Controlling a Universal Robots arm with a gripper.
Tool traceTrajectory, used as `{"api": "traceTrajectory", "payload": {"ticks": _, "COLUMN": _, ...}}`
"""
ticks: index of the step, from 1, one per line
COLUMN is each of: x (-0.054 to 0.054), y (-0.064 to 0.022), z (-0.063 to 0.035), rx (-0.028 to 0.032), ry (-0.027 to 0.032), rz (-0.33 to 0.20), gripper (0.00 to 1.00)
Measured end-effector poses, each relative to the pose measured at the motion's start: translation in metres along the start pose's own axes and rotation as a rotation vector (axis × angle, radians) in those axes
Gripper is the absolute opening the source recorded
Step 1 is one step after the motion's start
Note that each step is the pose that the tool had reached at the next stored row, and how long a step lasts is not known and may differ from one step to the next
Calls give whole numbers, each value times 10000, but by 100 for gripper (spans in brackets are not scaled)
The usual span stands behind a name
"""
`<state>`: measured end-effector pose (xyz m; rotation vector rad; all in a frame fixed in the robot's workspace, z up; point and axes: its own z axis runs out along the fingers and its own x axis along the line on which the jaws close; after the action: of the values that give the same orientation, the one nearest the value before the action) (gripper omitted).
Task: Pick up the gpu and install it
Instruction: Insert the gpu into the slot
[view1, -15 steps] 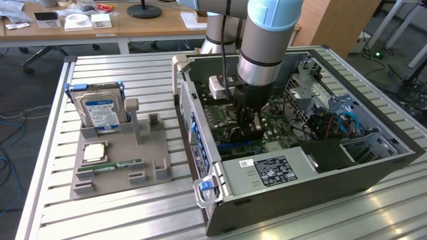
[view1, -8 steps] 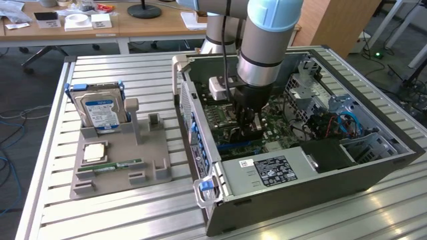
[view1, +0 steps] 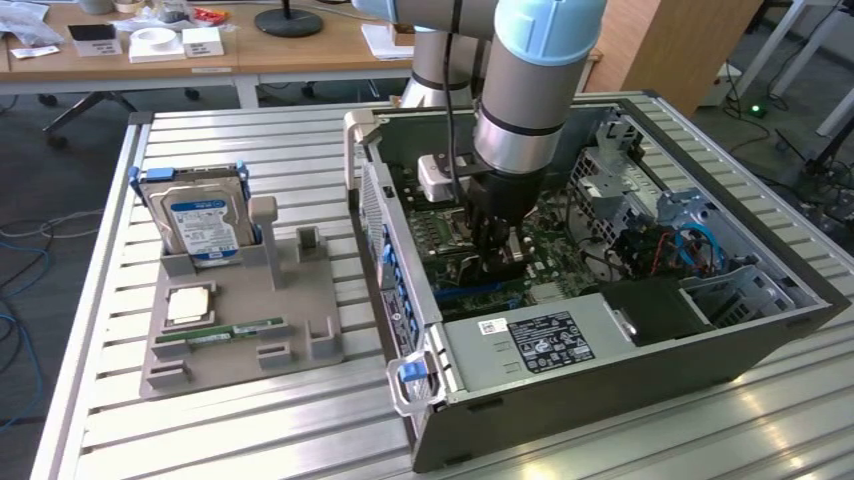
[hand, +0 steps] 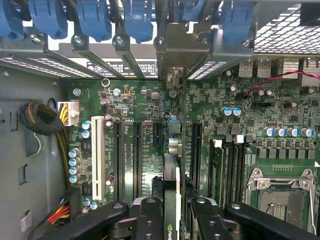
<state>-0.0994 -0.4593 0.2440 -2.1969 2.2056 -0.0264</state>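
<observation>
- The gripper (hand: 174, 212) reaches down inside the open computer case (view1: 641, 370), its 2 black fingers (hand: 149, 215) closed partway on the gpu (hand: 171, 180), 1 on each face of the card.
- The gpu stands on edge, seen from above as a thin dark strip. It runs along the motherboard (hand: 130, 100) between the long black expansion slots (hand: 136, 155); whether its lower edge sits in a slot cannot be told.
- A white slot (hand: 97, 155) lies parallel beside the black ones; on the card's other side are the memory slots and the bare CPU socket (hand: 282, 192).
- Blue latches (hand: 137, 20) line the case's rear bracket bays ahead of the card.
- In the exterior view the arm (view1: 527, 90) drops into the case from above, the gripper (view1: 497, 255) low over the board.
- To the exterior view's left, a grey parts holder (view1: 234, 300) on the slatted table (view1: 267, 430) carries an upright hard drive (view1: 200, 215) and a green memory stick (view1: 220, 332).
</observation>
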Motion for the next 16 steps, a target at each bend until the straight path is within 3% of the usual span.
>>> {"api": "traceTrajectory", "payload": {"ticks": 16, "x": 1, "y": 1, "z": 21, "rx": -4, "ry": -1, "rz": -234, "gripper": 26}}
